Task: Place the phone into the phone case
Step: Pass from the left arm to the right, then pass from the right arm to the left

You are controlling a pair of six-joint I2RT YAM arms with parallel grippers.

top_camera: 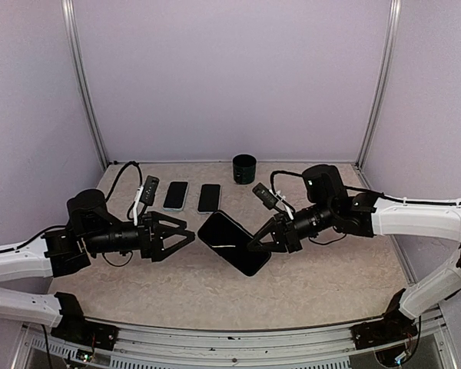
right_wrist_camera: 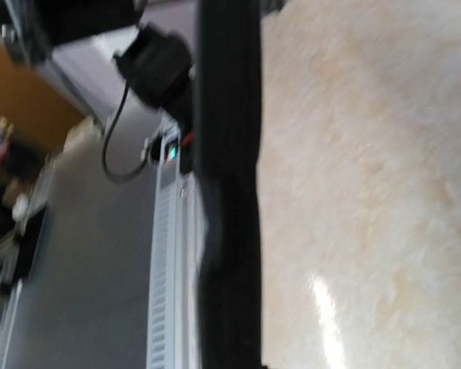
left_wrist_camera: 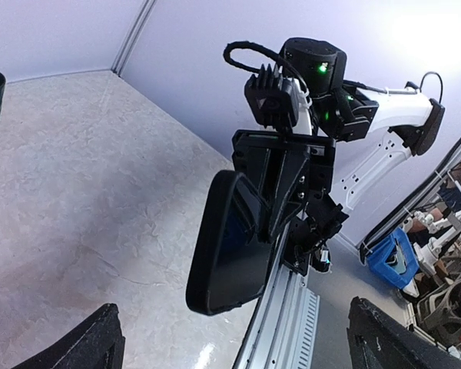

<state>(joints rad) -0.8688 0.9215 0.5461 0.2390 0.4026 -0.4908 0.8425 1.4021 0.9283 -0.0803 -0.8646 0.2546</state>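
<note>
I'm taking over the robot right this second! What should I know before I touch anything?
Hands: the left gripper is open and empty, pointing at the black slab, apart from it. The right gripper is shut on the black slab, holding it tilted above the table.
Things: a teal-edged phone and a flat black piece lie at the back, by a dark cup.
Done: the slab is lifted; I cannot tell if it is phone, case or both.
Left: check that, then press phone into case if needed.
</note>
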